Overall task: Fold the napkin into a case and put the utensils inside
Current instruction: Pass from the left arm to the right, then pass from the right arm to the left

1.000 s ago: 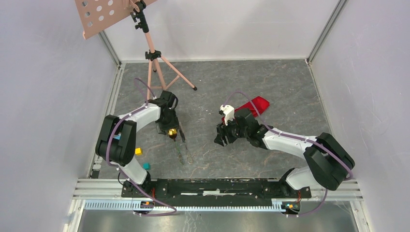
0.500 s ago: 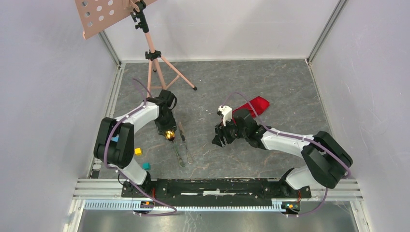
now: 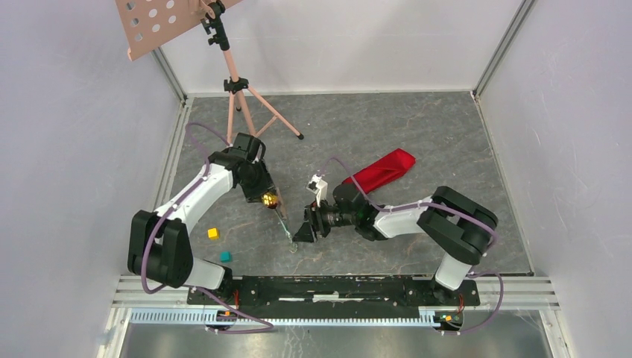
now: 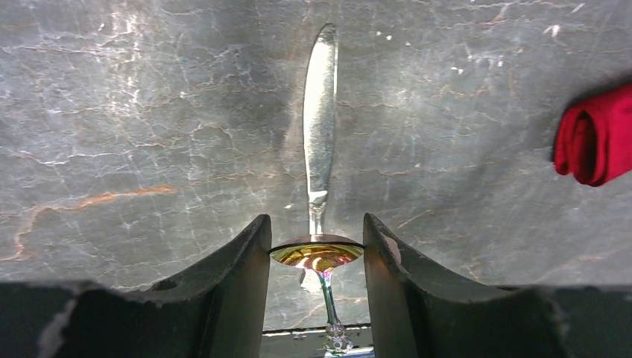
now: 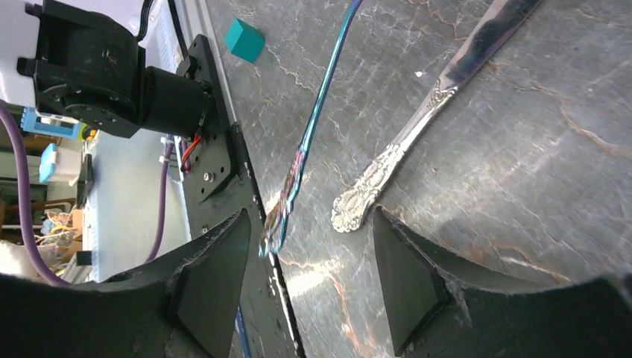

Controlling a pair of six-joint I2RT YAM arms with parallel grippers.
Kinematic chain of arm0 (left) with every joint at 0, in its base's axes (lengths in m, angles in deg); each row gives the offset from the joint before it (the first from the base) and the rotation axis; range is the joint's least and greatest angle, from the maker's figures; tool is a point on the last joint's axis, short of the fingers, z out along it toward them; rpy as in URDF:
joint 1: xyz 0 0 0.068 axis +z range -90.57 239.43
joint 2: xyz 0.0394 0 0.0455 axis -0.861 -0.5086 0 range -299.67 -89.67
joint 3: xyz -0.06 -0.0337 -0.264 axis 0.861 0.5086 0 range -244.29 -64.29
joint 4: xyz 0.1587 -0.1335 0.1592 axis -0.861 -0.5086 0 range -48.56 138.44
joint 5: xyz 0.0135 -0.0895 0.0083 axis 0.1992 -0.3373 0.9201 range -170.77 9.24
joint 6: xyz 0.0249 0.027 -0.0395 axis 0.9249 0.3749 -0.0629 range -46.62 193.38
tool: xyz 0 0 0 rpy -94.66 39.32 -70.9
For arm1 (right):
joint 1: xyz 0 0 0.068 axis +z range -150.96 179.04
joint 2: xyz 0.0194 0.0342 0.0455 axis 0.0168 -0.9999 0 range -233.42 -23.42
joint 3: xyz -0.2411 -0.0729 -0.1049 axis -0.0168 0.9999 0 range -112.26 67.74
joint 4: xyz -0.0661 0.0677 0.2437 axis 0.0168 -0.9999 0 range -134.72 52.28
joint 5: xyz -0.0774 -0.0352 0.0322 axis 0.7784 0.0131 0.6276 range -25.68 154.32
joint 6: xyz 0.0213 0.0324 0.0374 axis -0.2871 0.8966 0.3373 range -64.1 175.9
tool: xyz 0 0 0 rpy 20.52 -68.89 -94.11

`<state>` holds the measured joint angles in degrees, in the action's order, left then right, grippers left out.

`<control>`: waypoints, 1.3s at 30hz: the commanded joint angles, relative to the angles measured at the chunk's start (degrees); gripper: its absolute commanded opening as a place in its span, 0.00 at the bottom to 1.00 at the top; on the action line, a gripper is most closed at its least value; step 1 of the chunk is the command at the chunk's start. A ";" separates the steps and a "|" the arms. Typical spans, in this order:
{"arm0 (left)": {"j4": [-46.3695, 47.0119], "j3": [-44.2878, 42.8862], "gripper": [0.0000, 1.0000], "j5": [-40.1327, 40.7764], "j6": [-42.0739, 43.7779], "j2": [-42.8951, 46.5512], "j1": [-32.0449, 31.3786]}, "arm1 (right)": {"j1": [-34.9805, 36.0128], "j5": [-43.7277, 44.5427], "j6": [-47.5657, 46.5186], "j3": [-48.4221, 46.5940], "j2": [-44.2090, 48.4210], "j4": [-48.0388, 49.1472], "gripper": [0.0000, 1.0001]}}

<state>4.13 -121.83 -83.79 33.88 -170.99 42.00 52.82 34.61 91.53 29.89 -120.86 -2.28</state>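
Observation:
The red napkin (image 3: 381, 170) lies folded into a narrow strip right of centre; its rolled end (image 4: 596, 145) shows in the left wrist view. My left gripper (image 3: 268, 200) is shut on the spoon's gold bowl (image 4: 317, 252), edge to edge between both fingers. The spoon's iridescent handle (image 5: 313, 127) slants toward my right gripper (image 3: 305, 231). A silver knife (image 4: 320, 142) lies flat on the table beside it. The right gripper (image 5: 309, 283) stands open, with the knife's ornate handle end (image 5: 354, 212) and the spoon's handle tip just in front of its fingers, touching neither.
A pink music stand's tripod (image 3: 237, 89) stands at the back left. A yellow block (image 3: 213, 233) and a teal block (image 3: 225, 256) lie near the left arm's base. The black mounting rail (image 3: 335, 287) runs along the near edge, close under the right gripper.
My left jaws have closed on the spoon's bowl and risen a little. The right arm has swung left and nearer, off the napkin, to the utensils' handle ends.

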 commanded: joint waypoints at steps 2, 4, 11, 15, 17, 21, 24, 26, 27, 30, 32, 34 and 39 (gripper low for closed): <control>3.87 -1.44 0.15 -4.28 -5.34 3.51 -0.04 | 2.06 0.30 5.01 -4.39 -3.84 6.87 0.65; 4.72 -1.14 0.15 -4.98 -6.08 3.89 -0.06 | 2.21 0.75 5.68 -4.45 -4.49 6.98 0.60; 10.80 1.95 0.32 -9.86 -7.64 6.49 0.05 | 0.83 -0.81 3.48 -4.40 -2.81 3.46 0.03; 16.03 3.31 0.76 -17.77 0.78 10.22 0.03 | -5.04 -7.39 -0.73 0.68 2.93 0.67 0.01; 18.47 4.27 0.87 -22.31 6.78 13.49 0.03 | -8.67 -13.53 -6.51 0.96 5.52 -6.84 0.00; 14.67 3.62 0.92 -29.73 18.46 17.65 0.03 | -14.04 -21.33 -20.26 0.67 12.53 -26.44 0.01; 9.38 2.00 0.90 -33.49 25.81 18.62 -0.06 | -14.32 -24.60 -30.26 -1.95 17.24 -40.87 0.01; 7.17 1.87 0.90 -37.26 29.61 20.33 -0.19 | -14.32 -24.49 -33.12 -3.05 19.82 -46.59 0.01; 7.54 2.43 0.92 -39.08 30.46 21.88 -0.86 | -14.32 -25.03 -32.81 -2.78 21.36 -46.61 0.00; 11.11 5.06 0.91 -43.10 31.43 26.90 -4.86 | -14.35 -26.54 -32.74 -2.75 24.09 -47.53 0.00; 11.98 6.81 0.89 -44.28 32.70 29.35 -7.17 | -14.31 -25.70 -32.78 -2.76 25.25 -48.07 0.00; 13.02 7.96 0.85 -44.24 33.74 31.37 -9.83 | -14.22 -26.52 -33.34 -2.59 25.42 -48.67 0.00; 11.67 7.26 0.70 -41.20 34.92 31.19 -10.96 | -13.82 -27.06 -34.37 -2.50 25.71 -48.92 0.00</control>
<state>14.62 -114.24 -124.38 63.91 -138.77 31.42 38.56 9.19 59.40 29.39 -96.49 -50.61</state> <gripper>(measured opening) 0.753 0.029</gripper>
